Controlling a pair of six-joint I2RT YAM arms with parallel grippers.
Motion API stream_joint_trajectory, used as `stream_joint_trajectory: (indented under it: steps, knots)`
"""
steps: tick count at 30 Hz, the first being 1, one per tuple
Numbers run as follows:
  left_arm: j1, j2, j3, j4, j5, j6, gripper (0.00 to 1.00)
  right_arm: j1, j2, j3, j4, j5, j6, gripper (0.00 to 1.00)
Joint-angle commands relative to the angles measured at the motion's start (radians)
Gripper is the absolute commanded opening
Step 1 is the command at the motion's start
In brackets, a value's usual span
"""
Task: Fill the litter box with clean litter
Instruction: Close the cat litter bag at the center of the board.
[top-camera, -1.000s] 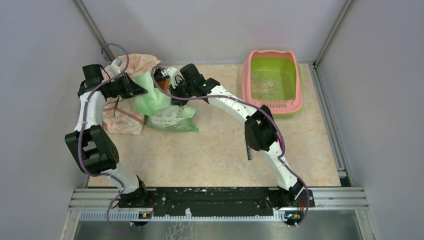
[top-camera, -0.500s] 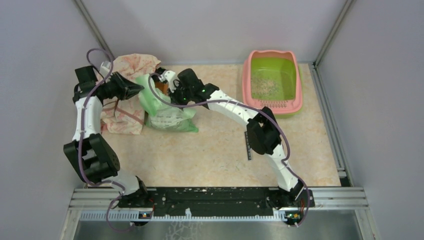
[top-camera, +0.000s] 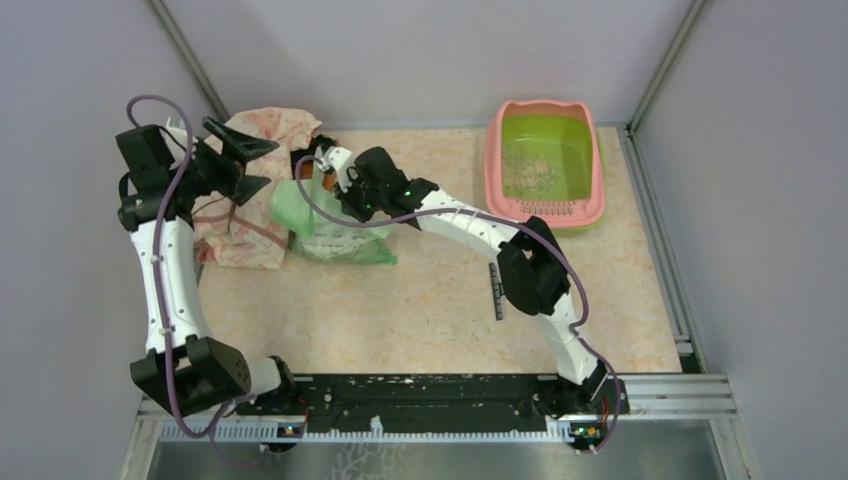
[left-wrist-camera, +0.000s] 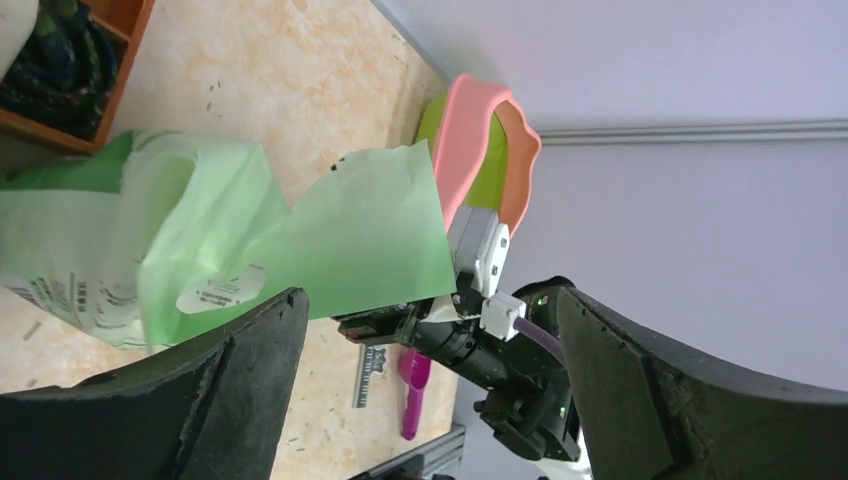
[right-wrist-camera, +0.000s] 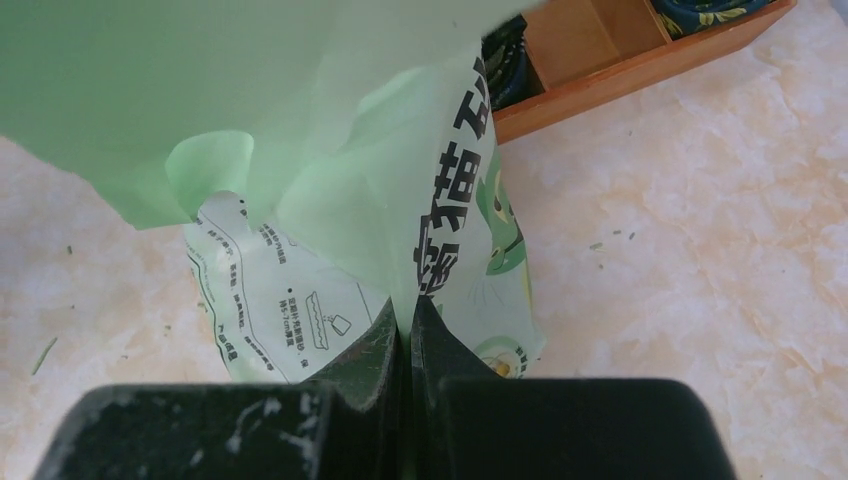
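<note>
The litter box (top-camera: 493, 160), pink-rimmed with a lime-green basin, stands at the back right. A thin patch of clean litter (top-camera: 530, 172) lies on its floor. The light green printed bag (top-camera: 335, 228) stands at the back left of the floor. My right gripper (top-camera: 318, 188) is shut on the bag's upper edge; the right wrist view shows the film pinched between the fingers (right-wrist-camera: 380, 345). My left gripper (top-camera: 262, 165) hangs wide open to the left of the bag, with nothing in it. Its view looks past the bag (left-wrist-camera: 250, 240) to the litter box rim (left-wrist-camera: 462, 150).
A floral cloth sack (top-camera: 250, 205) lies left of the bag. A brown wooden tray (right-wrist-camera: 620, 50) sits just behind the bag. A ruler (top-camera: 497, 290) lies mid-floor beside the right arm, and a purple scoop (left-wrist-camera: 412, 385) lies near it. Grey walls close in on three sides.
My left gripper has let go of the bag's edge, opened wide and drawn back to the left. The right gripper has stayed in place, still pinching the bag.
</note>
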Motion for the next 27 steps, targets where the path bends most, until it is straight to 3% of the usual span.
stream_joint_trajectory:
  steps: [1,5,14,23,27]
  knots:
    - [-0.027,-0.031,-0.061,-0.031,-0.061,-0.118,0.99,0.014,-0.133,-0.075,0.080,0.016,0.006,0.00]
    - [-0.080,-0.028,-0.056,-0.157,-0.146,-0.190,0.99,0.014,-0.147,-0.104,0.111,0.007,0.013,0.00]
    - [-0.274,0.047,-0.116,-0.159,-0.242,-0.294,0.99,0.015,-0.159,-0.114,0.144,-0.006,0.031,0.00]
    - [-0.291,0.092,-0.198,-0.175,-0.334,-0.236,0.99,0.016,-0.145,-0.108,0.141,-0.012,0.017,0.00]
    - [-0.290,0.122,-0.161,-0.250,-0.378,-0.179,0.99,0.015,-0.145,-0.108,0.140,-0.010,0.014,0.00]
